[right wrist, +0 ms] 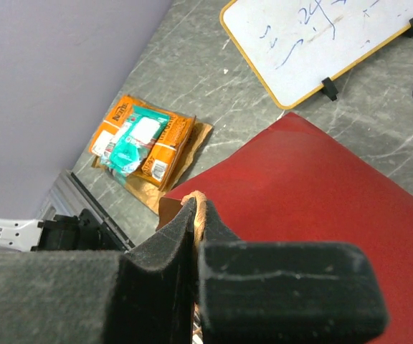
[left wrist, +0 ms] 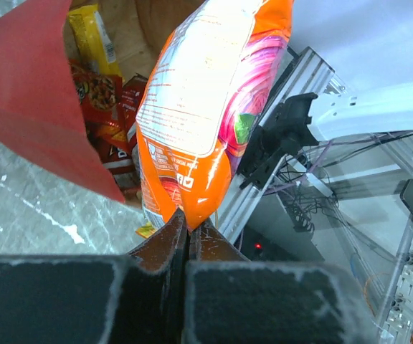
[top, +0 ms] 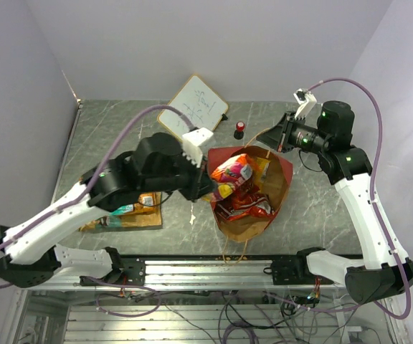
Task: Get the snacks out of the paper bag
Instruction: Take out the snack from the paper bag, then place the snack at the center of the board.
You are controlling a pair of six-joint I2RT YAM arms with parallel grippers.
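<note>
The red paper bag [top: 262,215] stands open mid-table, brown inside, with red and yellow snack packets [top: 246,204] in it. My left gripper [top: 205,188] is shut on the lower edge of an orange packet [top: 233,172], held over the bag's mouth; in the left wrist view the orange packet [left wrist: 206,93] hangs from my gripper [left wrist: 188,226], beside the bag's red wall [left wrist: 34,107]. My right gripper [top: 277,136] is shut on the bag's twisted handle [right wrist: 201,208] above the bag's red side [right wrist: 314,193]. Orange, teal and tan packets [top: 131,210] lie on the table at left.
A white whiteboard [top: 195,106] leans at the back of the table. A small red-capped object [top: 239,129] stands beside it. The pile of packets also shows in the right wrist view [right wrist: 143,143]. The aluminium rail [top: 206,272] runs along the near edge.
</note>
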